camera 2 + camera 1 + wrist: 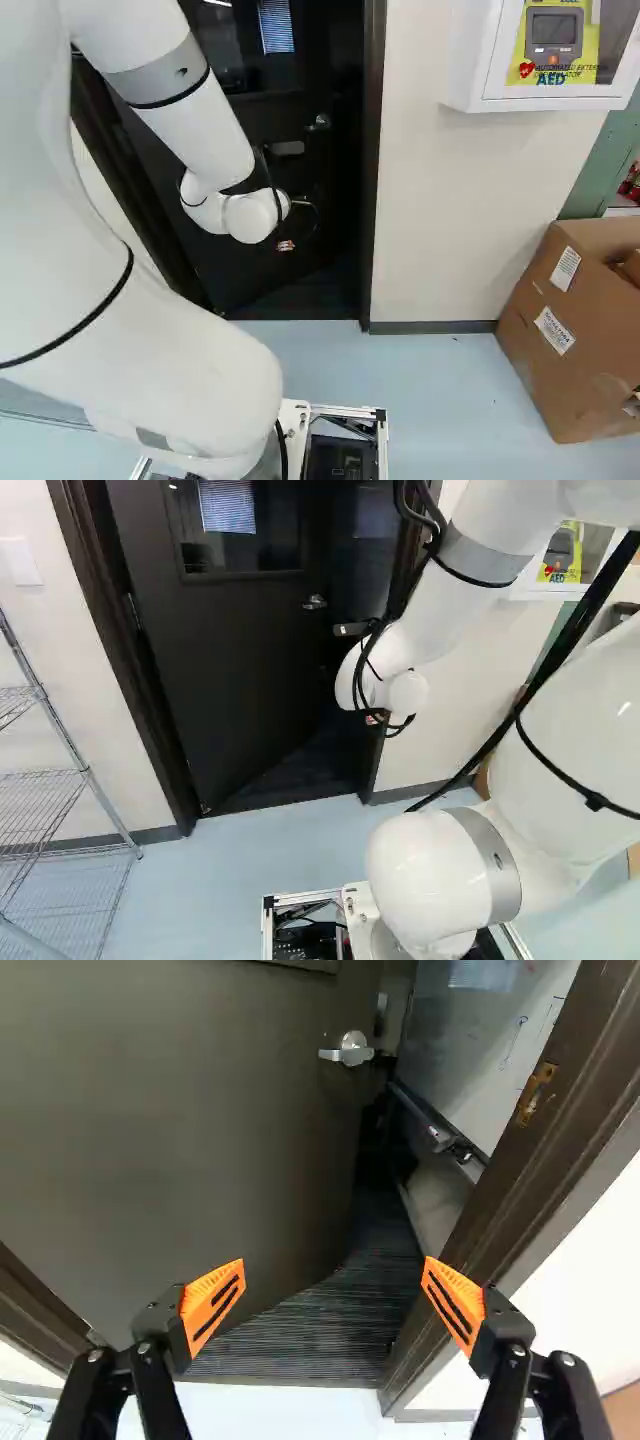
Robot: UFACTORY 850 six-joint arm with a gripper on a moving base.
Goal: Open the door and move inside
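The gripper (pixel 286 245) is mostly hidden by the wrist in the right base view, in front of the doorway. In the wrist view the gripper (pixel 333 1295) stands open, its orange-padded fingers wide apart with nothing between them. The dark door (pixel 225 670) stands partly open, swung inward away from the arm. Its silver lever handle (pixel 350 1052) is beyond the fingers, not touched by them. A gap shows between the door's free edge and the frame (pixel 490 1175) with its strike plate (pixel 533 1090). Dark ribbed flooring (pixel 310 1335) lies inside.
A wire shelf (pixel 45 780) stands left of the doorway. To its right are a wall (pixel 450 210), a wall-mounted AED cabinet (pixel 480 60) and cardboard boxes (pixel 560 330). Through the gap a whiteboard (pixel 480 1040) with a tray is visible. Light blue floor (pixel 240 855) lies before the threshold.
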